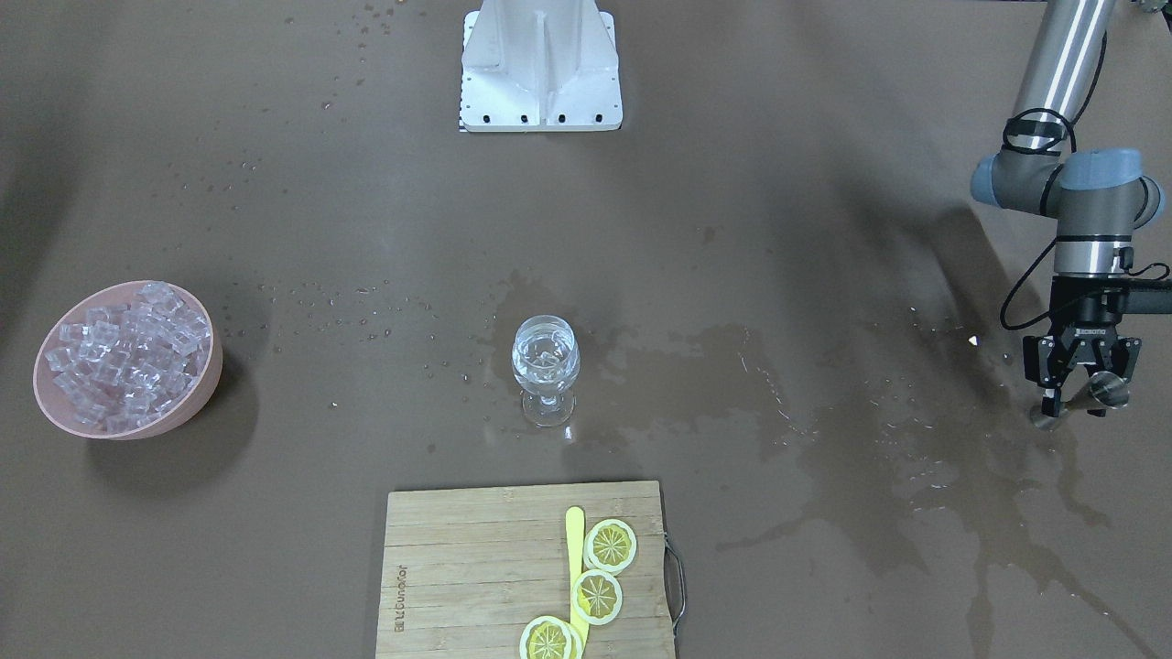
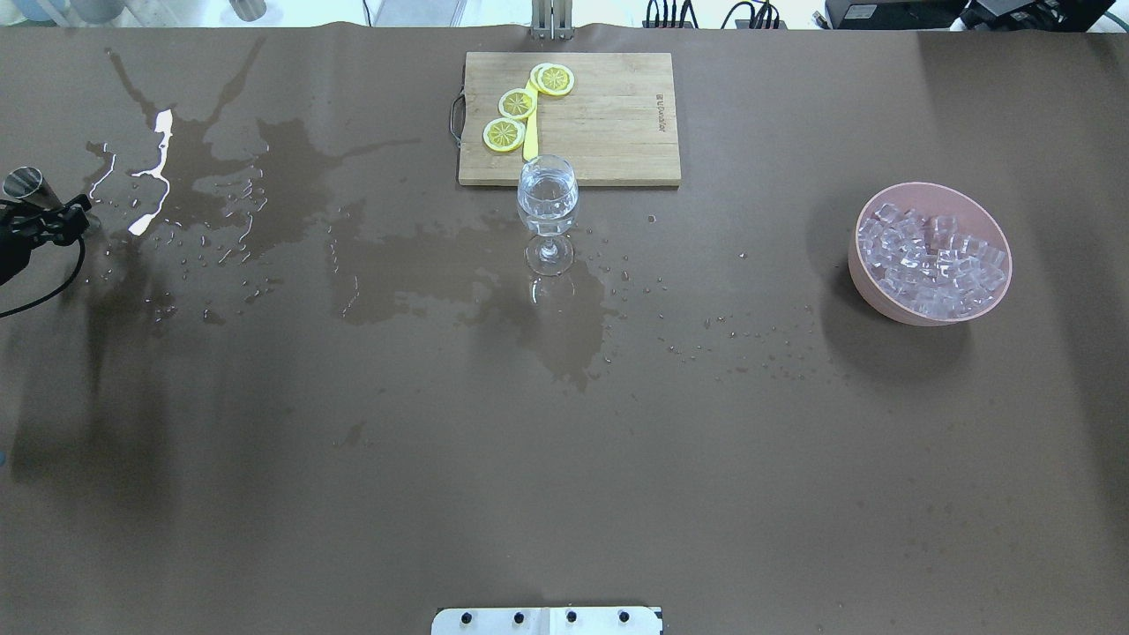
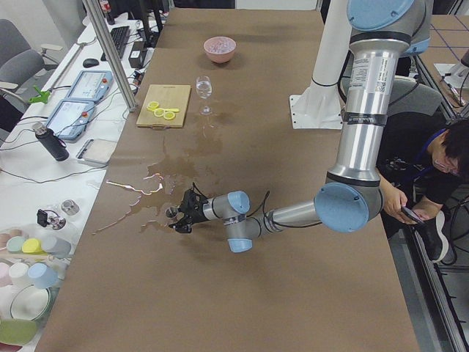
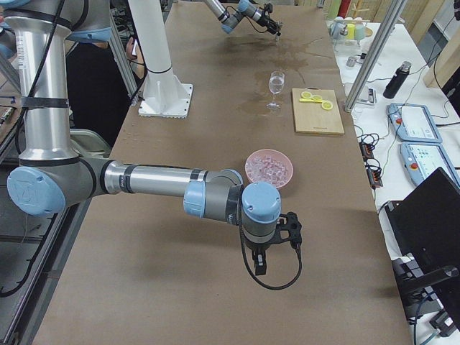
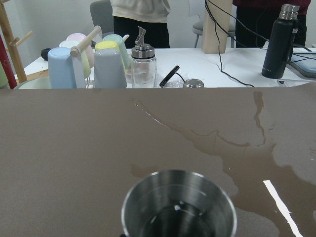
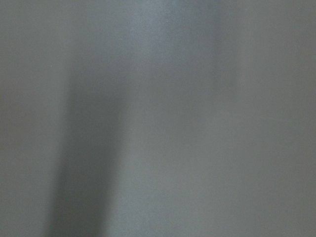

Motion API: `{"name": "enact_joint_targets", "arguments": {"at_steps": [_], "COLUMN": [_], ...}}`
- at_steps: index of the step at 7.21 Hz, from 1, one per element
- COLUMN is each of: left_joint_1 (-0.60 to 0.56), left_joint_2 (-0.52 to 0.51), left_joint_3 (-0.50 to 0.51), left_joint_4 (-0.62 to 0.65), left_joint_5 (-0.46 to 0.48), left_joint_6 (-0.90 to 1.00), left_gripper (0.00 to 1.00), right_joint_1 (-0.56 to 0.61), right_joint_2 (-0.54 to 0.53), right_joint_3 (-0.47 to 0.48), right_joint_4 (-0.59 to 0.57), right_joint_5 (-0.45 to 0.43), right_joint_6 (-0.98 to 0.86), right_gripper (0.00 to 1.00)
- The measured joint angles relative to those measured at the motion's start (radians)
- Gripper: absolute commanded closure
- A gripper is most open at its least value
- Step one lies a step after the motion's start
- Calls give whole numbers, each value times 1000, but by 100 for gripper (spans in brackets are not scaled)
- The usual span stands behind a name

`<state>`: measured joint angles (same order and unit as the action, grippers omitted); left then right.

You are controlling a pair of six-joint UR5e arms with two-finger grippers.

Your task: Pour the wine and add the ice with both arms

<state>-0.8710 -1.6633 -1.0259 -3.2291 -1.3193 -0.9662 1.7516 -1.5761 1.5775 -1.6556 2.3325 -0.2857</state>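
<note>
Left hand (image 1: 1080,389) is letting go of a small steel cup (image 1: 1110,390) at the overhead view's 9 o'clock: rigid, wet, probably slick. The right hand is empty; I cannot tell whether it is open or closed. The wine (image 1: 546,359) sits mid-desk in a fragile glass (image 2: 548,212), best held by the stem. Slippery ice (image 2: 930,256) fills the bowl (image 2: 873,295) at 3 o'clock.

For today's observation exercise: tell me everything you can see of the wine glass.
The wine glass is clear glass with a round bowl, thin stem and flat foot. It stands upright mid-table on a wet patch, near but apart from the cutting board, holding a little clear liquid. Nothing grips it.
</note>
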Motion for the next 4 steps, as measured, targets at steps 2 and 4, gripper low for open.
{"name": "enact_joint_targets", "arguments": {"at_steps": [2, 4], "left_joint_1": [-1, -3], "left_joint_2": [36, 63], "left_joint_3": [-36, -67], "left_joint_4": [-2, -2], "left_joint_5": [-22, -34], "left_joint_6": [1, 0], "left_gripper": [20, 17], "right_joint_1": [18, 22], "right_joint_2": [0, 4], "right_joint_3": [-20, -23], "right_joint_4": [0, 0], "right_joint_5": [-2, -4], "right_joint_6": [5, 15], "right_gripper": [0, 0]}}
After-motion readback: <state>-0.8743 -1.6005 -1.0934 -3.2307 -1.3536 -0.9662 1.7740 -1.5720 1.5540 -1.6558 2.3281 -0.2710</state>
